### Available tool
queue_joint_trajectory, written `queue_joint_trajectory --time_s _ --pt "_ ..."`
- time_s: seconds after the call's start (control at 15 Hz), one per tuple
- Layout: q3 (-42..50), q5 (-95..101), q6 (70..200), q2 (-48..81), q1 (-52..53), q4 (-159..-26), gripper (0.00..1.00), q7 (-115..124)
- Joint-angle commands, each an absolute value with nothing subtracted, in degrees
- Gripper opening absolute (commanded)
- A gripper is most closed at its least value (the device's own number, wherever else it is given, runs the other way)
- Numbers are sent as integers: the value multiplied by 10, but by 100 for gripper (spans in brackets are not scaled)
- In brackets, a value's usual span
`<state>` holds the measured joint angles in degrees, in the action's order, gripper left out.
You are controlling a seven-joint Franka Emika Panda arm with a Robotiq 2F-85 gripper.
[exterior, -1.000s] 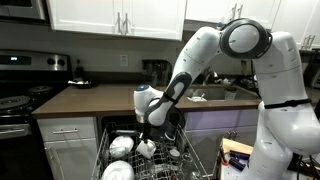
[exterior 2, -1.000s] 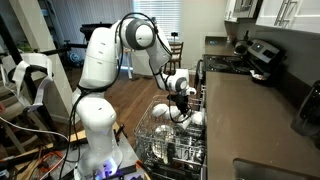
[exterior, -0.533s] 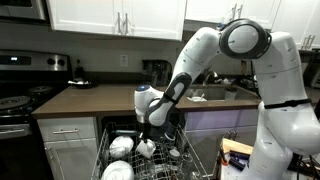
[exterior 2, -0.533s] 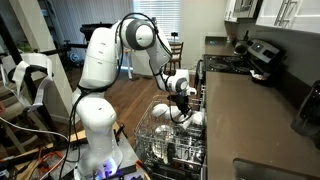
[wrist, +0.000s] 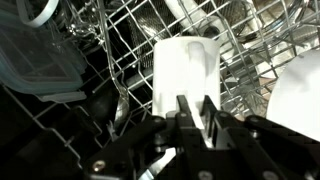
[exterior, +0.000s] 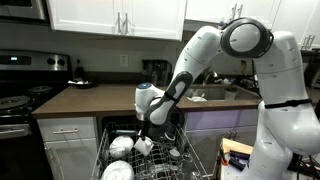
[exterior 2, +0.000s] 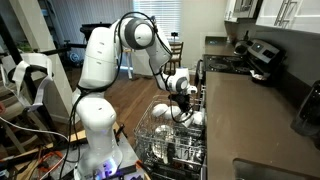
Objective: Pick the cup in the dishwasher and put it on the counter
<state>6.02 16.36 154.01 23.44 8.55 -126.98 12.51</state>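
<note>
The gripper (wrist: 197, 118) is shut on the near wall of the cup (wrist: 186, 62). The cup sticks straight out from the jaws, its long side in line with them. It is white and smooth. It is at the middle of the rack (wrist: 110, 70) in the dishwasher (exterior: 118, 130). The counter (exterior: 90, 100) is higher up, behind

The small white ceramic cup (wrist: 185, 70) ahead of the black metal gripper (wrist: 197, 110) is plain and glossy (the rounded plate (wrist: 295, 100) beside the gripper is white too). The thin wire rack (wrist: 110, 45) around them is grey, and the flat counter (exterior: 95, 98) above is dark brown.
</note>
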Motion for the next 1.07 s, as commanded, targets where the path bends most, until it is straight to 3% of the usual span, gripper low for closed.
queue_joint_trajectory --time_s 0.0,0.47,0.53,0.73,0.8,1.0 --pt "73 182 1565 198 96 -1297 6 137" --pt "71 178 1567 173 93 -1312 6 126" --pt "67 169 1559 201 89 -1287 17 125" --pt "66 169 1559 195 89 -1295 17 125" --pt "66 169 1559 195 89 -1295 6 125" --pt "81 199 1589 184 102 -1308 6 142"
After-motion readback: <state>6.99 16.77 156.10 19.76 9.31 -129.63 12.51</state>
